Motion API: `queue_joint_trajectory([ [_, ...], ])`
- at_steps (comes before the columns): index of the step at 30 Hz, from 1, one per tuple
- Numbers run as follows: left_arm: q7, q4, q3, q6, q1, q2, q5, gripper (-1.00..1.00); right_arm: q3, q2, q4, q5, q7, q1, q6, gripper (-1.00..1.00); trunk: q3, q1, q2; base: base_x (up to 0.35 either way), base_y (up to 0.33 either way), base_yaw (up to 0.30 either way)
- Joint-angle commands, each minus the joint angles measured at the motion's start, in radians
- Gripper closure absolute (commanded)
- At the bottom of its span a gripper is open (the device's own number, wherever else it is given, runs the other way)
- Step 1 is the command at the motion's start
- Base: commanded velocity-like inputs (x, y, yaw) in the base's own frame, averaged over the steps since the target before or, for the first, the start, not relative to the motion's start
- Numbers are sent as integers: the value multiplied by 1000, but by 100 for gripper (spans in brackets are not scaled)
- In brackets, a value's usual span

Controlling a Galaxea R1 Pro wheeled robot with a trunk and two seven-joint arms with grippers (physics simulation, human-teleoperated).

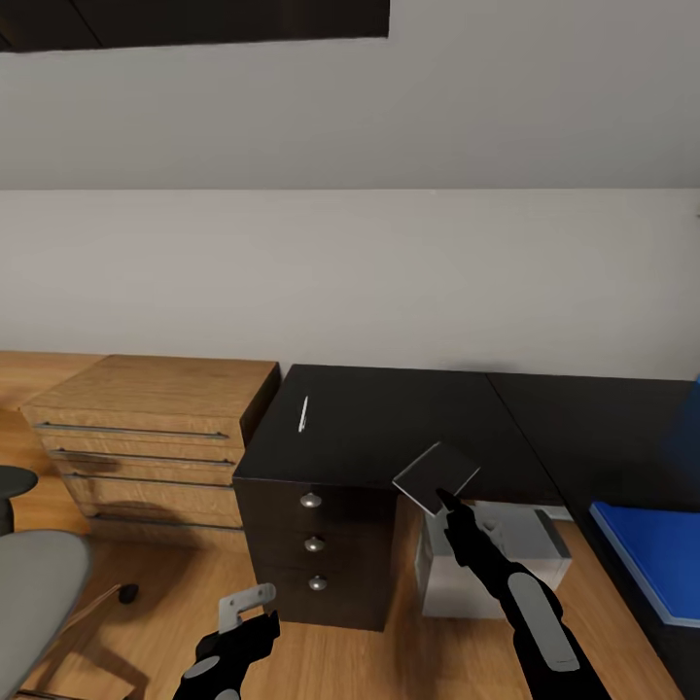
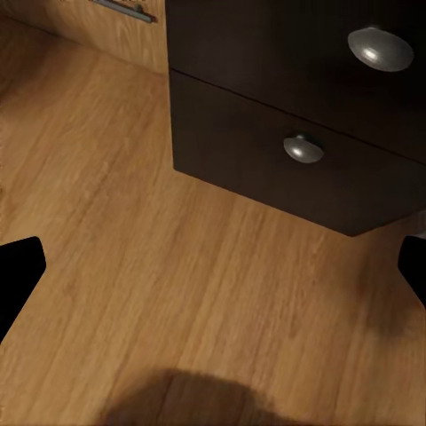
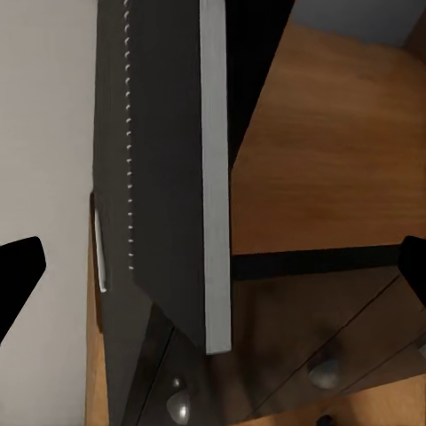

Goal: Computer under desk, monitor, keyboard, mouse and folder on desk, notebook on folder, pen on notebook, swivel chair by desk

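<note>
- The right gripper [image 1: 449, 498] is open around one corner of the notebook [image 1: 436, 474], a small thin grey rectangle lying flat on the desk and jutting out over its front edge.
- In the right wrist view the notebook [image 3: 169, 177] stands edge-on between the fingers, a row of small binding dots running down its dark face and a pale edge beside it.
- The left gripper [image 1: 243, 608] hangs low near the floor in front of the drawers [image 1: 313, 549], its fingers apart and holding nothing; the left wrist view looks down on wooden floor and two round knobs [image 2: 304, 148].
- The folder [image 1: 651, 554] lies flat on the desk's right wing, well apart from the notebook and to its right.
- The pen [image 1: 303, 413] lies on the black top near the desk's left edge, beyond the notebook.
- The computer [image 1: 491, 564] sits under the desk, just behind the right forearm.
- The chair [image 1: 34, 593] stands at the left, away from the desk, with a small dark caster wheel at the end of one of its legs.
- The step in hand looks to be gripping the notebook to carry it onto the folder. To do it well: close the fingers firmly on that corner, swing the arm right, level the notebook before lowering, and let go only once it lies flat within the blue outline, so the pen can rest on it later.
</note>
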Motion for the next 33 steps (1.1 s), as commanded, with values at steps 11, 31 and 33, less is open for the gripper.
queue_joint_trajectory([
  [11,7,7,-3,3,-1,0,4,-100,-4,1,1,-5,-1,-1,7,-100,-1,0,-1,33,25,0],
  [31,6,7,-3,-2,-1,1,4,-100,0,1,1,-5,-1,-1,16,-100,-1,0,-1,17,0,0],
  [33,5,7,-3,-2,-1,0,3,-100,1,1,1,-5,-1,-1,27,-100,-1,0,-1,0,0,0],
])
